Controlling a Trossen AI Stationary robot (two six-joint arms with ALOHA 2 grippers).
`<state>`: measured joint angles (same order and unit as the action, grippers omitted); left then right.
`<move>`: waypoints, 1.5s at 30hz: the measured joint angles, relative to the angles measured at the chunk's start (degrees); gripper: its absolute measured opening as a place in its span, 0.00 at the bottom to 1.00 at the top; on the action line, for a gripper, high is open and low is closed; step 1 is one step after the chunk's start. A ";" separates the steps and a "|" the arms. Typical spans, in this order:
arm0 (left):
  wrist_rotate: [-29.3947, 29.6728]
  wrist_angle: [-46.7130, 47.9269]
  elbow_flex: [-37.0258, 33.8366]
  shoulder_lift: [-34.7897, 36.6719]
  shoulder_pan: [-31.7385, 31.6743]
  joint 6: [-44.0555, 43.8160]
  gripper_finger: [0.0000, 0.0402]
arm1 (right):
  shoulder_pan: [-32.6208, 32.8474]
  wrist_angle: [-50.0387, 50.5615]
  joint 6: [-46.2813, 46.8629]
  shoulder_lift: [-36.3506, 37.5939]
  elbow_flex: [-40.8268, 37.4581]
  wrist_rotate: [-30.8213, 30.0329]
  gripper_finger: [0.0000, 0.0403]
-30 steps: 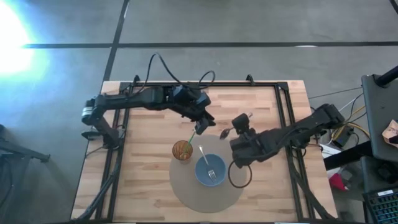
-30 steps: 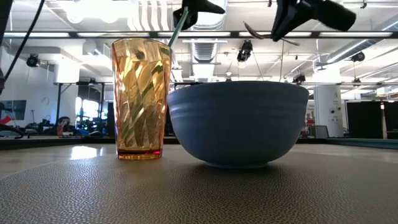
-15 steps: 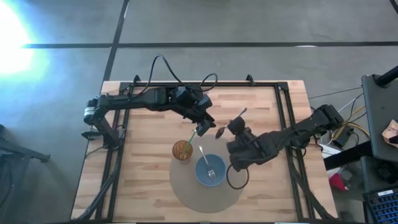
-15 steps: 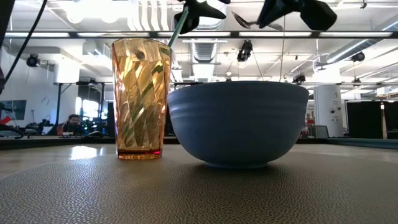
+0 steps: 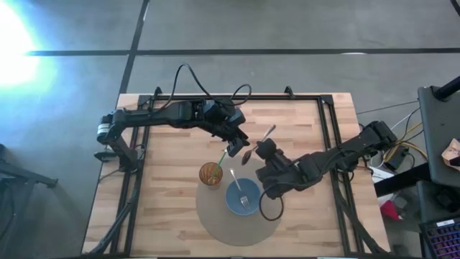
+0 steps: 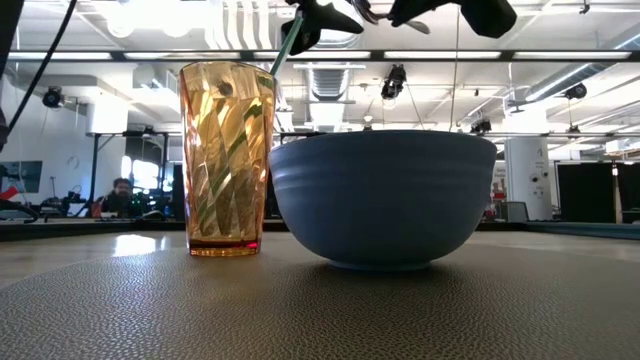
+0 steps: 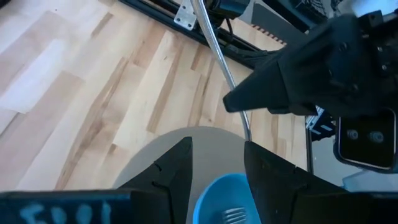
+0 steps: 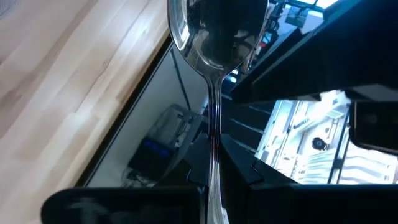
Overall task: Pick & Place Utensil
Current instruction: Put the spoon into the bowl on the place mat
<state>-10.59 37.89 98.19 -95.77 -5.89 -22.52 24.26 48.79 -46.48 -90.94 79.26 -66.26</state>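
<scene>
Above bowl [image 5: 243, 198] rim | R hand [image 5: 260, 152] grips spoon [image 5: 259, 142] | L hand [image 5: 234, 148] just beside

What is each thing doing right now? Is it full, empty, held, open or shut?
Spoon: held up in the air by the right gripper.
Right gripper: shut on the spoon.
Left gripper: open, beside the spoon, holding nothing.
Cup: upright, with a green straw in it.
Bowl: upright, with a fork in it.
Fork: resting inside the bowl.
</scene>
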 joint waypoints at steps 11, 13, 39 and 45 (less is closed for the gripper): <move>0.11 -1.40 -1.94 -0.19 0.18 0.07 0.37 | -1.68 -3.09 -3.64 0.00 0.00 0.03 0.03; 0.23 -1.85 -2.00 -0.19 0.24 0.28 0.37 | -1.99 -3.17 -3.65 0.00 0.00 0.04 0.03; 0.98 -4.35 -2.86 -1.38 0.48 1.67 0.36 | -3.33 -7.84 -7.33 -0.04 0.00 0.17 0.03; 0.90 -4.44 -2.86 -1.31 0.50 3.13 0.22 | -3.33 -7.71 -7.43 -0.04 0.00 0.07 0.03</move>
<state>-9.69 33.45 95.33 -97.08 -5.39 -19.39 20.93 41.08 -53.91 -90.98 79.26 -66.19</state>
